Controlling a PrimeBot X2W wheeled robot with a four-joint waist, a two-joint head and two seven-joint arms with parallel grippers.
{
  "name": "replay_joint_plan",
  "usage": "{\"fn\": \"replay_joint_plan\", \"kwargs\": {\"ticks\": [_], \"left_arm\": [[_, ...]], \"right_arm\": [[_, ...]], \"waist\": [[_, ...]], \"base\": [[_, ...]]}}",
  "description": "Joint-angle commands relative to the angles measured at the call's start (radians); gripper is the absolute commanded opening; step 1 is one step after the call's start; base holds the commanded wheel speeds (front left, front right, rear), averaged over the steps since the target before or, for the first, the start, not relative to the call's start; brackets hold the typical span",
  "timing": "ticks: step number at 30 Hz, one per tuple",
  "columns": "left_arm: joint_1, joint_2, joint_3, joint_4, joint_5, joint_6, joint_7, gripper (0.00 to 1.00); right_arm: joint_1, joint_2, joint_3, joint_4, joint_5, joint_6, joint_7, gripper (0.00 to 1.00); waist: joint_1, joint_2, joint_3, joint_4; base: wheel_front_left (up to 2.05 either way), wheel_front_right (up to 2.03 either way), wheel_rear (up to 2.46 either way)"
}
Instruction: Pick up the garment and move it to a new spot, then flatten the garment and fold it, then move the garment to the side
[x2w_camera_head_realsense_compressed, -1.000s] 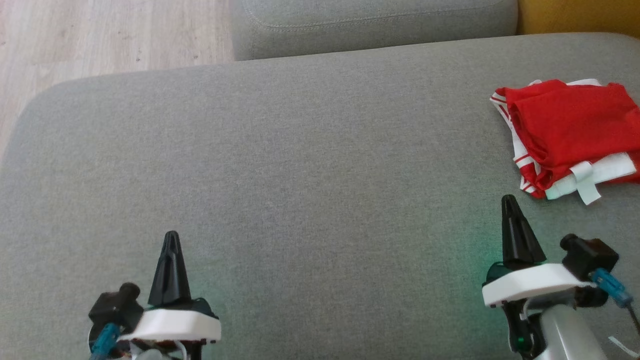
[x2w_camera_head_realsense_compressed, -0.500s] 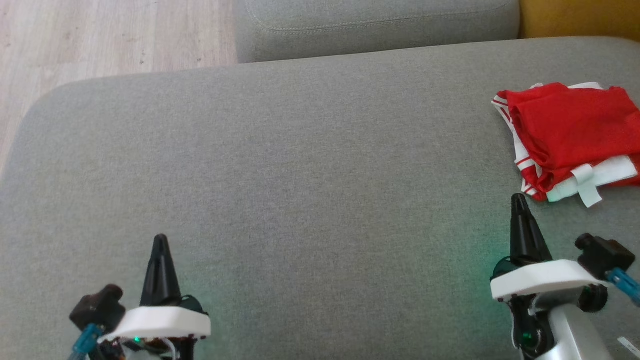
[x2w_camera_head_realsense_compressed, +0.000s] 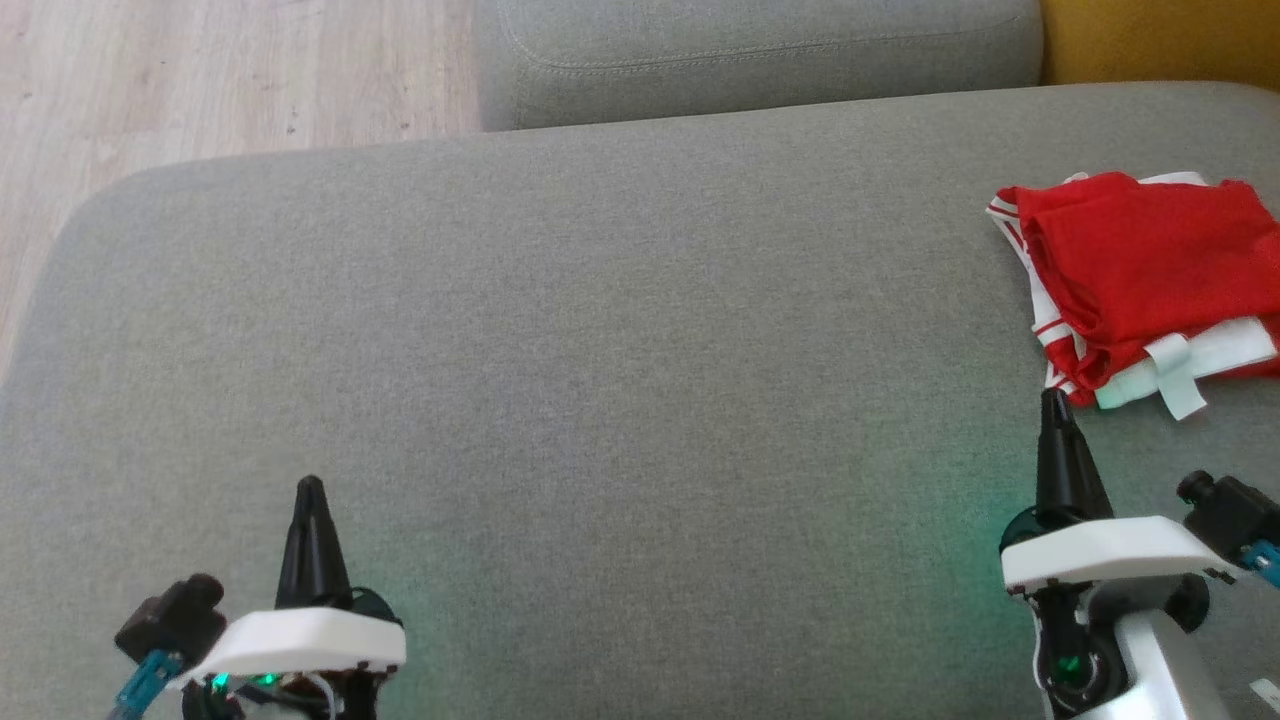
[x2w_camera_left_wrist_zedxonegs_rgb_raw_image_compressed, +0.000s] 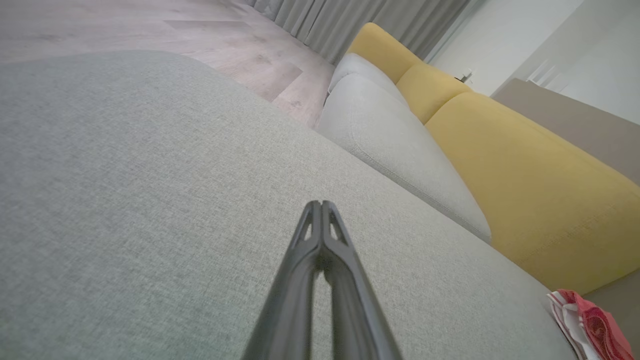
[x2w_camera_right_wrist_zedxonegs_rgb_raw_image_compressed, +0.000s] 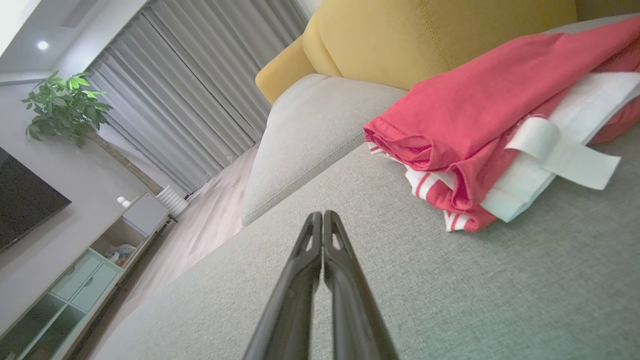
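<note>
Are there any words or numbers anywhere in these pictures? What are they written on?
None: no word, number, brand or sign can be read anywhere.
The white strip on the red garment looks blank.
The grey sofa cushion shows no print.

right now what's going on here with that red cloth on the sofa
Nothing is being handled. The folded red and white fabric garment lies at the right side of the grey fabric sofa seat. The robot's left fingers and right fingers are both shut and empty, over bare cushion; the right ones end just short of the garment.
</note>
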Motion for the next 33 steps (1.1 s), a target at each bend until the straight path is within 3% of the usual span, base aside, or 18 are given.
{"fn": "replay_joint_plan", "kwargs": {"ticks": [1,33], "left_arm": [[-0.044,0.001,0.03,-0.032,-0.027,-0.011,0.006,0.0],[-0.055,0.001,0.09,-0.038,-0.339,-0.043,0.098,0.0]], "right_arm": [[-0.029,-0.012,-0.003,-0.041,0.033,0.0,0.011,0.0],[-0.017,-0.016,-0.036,-0.069,0.371,-0.001,0.098,0.0]], "waist": [[0.0,0.0,-0.001,0.001],[0.0,0.0,-0.02,0.014]], "base": [[0.0,0.0,0.0],[0.0,0.0,0.0]]}}
